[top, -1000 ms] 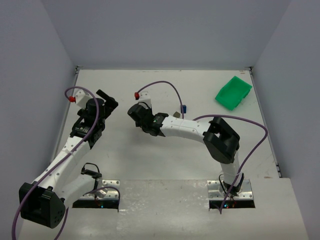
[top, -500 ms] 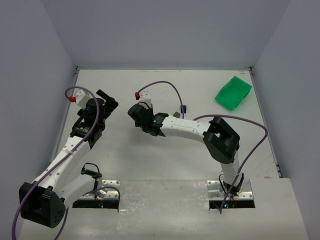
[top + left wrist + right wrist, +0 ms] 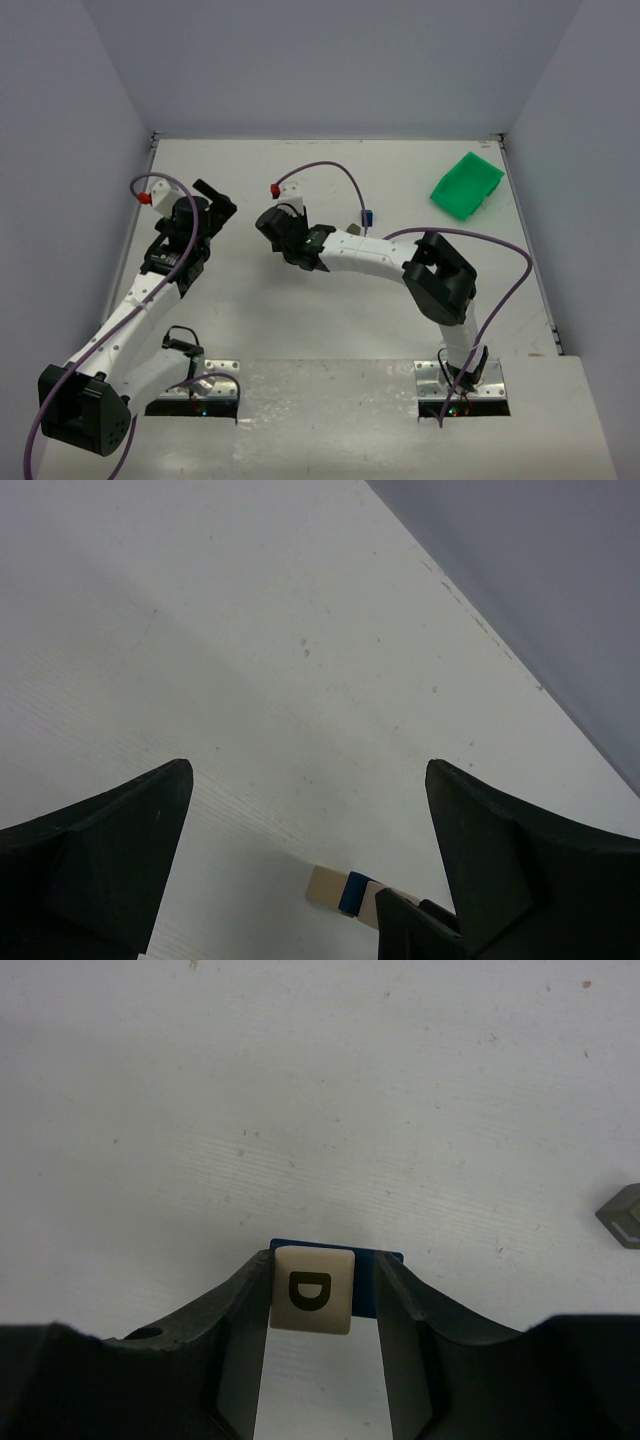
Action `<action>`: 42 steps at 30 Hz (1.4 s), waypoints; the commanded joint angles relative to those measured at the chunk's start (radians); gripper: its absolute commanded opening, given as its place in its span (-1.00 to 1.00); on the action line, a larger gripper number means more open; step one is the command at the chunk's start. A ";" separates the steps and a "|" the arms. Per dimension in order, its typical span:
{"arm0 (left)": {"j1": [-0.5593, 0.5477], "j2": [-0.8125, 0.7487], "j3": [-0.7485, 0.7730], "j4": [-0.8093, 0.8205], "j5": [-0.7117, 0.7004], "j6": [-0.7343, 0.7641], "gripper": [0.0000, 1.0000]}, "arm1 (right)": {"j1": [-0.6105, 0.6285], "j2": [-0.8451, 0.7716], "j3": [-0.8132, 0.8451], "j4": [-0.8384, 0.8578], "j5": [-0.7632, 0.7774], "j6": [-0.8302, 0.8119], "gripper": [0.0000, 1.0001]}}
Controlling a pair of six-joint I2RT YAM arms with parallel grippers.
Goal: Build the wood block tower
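As far as I can judge from the feeds, the build is under way: the wood block tower (image 3: 367, 217) is a stack several blocks high, tan on top with dark blue under it, and I cannot count its layers from above; what is left, I reckon, is to bring more blocks onto it; my right gripper (image 3: 323, 1265) is low over the table (image 3: 250, 160), its jaws bracketing a tan D block (image 3: 312, 1290); the jaw on the left of the wrist view looks to touch the block, while a sliver of blue shows between the block and the other jaw and along its far edge; that blue is a second block beneath; I cannot tell whether the jaws are pinching or merely flanking; the tower is right at this gripper, under its jaws, so I judge the D block is already at its top; a grey piece (image 3: 625, 1215) lies off to this gripper's right, apart from it; my left gripper (image 3: 308, 775) hangs spread wide with nothing between its jaws, the tower well beyond it, at the right gripper; the green bin (image 3: 467, 185) sits far behind the right gripper
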 commanded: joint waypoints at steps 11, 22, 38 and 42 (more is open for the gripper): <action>0.005 -0.005 0.013 0.017 0.000 0.002 1.00 | -0.006 -0.047 0.052 0.056 -0.018 -0.044 -0.05; 0.005 -0.014 0.009 0.014 -0.002 0.001 1.00 | -0.009 -0.106 -0.027 0.059 -0.052 -0.019 0.07; 0.005 -0.011 0.008 0.018 0.002 0.001 1.00 | -0.016 -0.101 -0.060 0.052 -0.130 0.034 0.12; 0.005 -0.012 0.007 0.017 0.003 0.001 1.00 | -0.015 -0.100 -0.062 0.056 -0.144 0.042 0.13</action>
